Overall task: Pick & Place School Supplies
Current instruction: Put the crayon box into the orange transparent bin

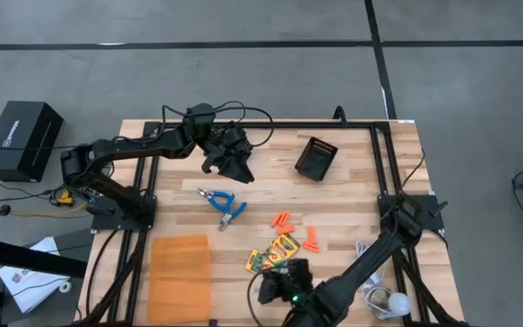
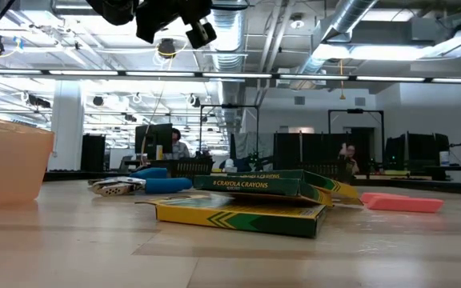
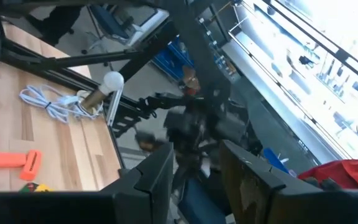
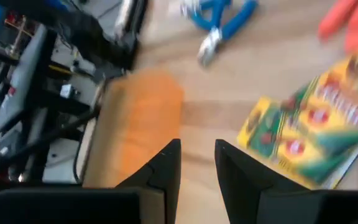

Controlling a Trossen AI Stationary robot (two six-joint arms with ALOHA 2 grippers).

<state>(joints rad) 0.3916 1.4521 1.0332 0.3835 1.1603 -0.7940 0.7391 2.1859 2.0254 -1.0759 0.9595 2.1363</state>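
Two yellow-and-green crayon boxes (image 1: 273,253) lie near the table's front edge, one resting partly on top of the other (image 2: 250,186). A blue-handled scissors-like tool (image 1: 222,204) lies flat at mid-table. Stubby orange pieces (image 1: 282,220) (image 1: 311,240) lie to the right of it. My left gripper (image 1: 241,173) hangs high over the far left part of the table, open, with nothing between its fingers (image 3: 194,152). My right gripper (image 1: 272,283) hovers just in front of the crayon boxes, slanting down, open and empty (image 4: 197,149).
A black mesh bin (image 1: 316,157) stands at the far right. A translucent orange tray (image 1: 180,271) sits at the near left. A white cord with a round bulb (image 1: 384,297) lies at the near right corner. Black frame rails (image 1: 381,163) border the table.
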